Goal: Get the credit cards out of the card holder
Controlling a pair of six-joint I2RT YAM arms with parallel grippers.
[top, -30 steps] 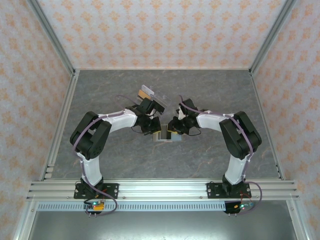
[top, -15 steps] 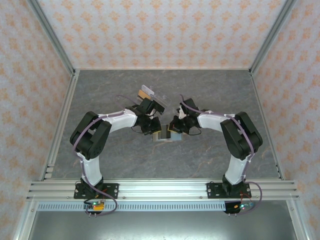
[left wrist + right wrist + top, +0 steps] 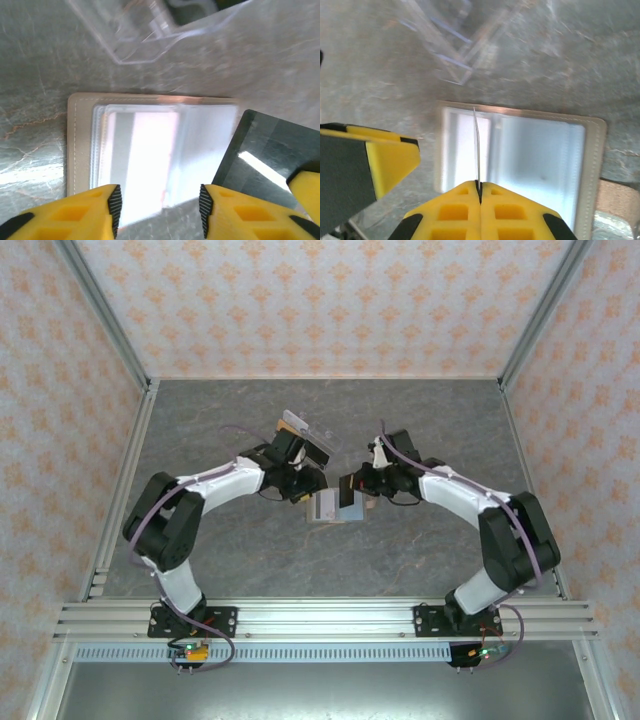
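Note:
The card holder [image 3: 322,508] lies flat on the grey table: a beige case [image 3: 80,145] with clear plastic sleeves, also in the right wrist view [image 3: 597,165]. My right gripper [image 3: 480,186] is shut on a thin black credit card [image 3: 260,155], seen edge-on [image 3: 476,145] and standing over the holder. From above, the card [image 3: 350,490] sits over the right half of the holder, with the right gripper [image 3: 360,485] behind it. My left gripper [image 3: 159,210] is open over the holder's near edge with nothing between its fingers. From above it [image 3: 308,490] hovers at the holder's left.
A clear plastic slotted stand [image 3: 305,437] stands just behind the holder, blurred in both wrist views [image 3: 145,45] [image 3: 455,55]. A tan piece [image 3: 620,195] lies at the holder's right end. Patterned walls and metal rails enclose the table [image 3: 430,540].
The left gripper has opened. The right gripper has shut on the black card and lifted it out. Both arms have lifted, their elbows swung outward.

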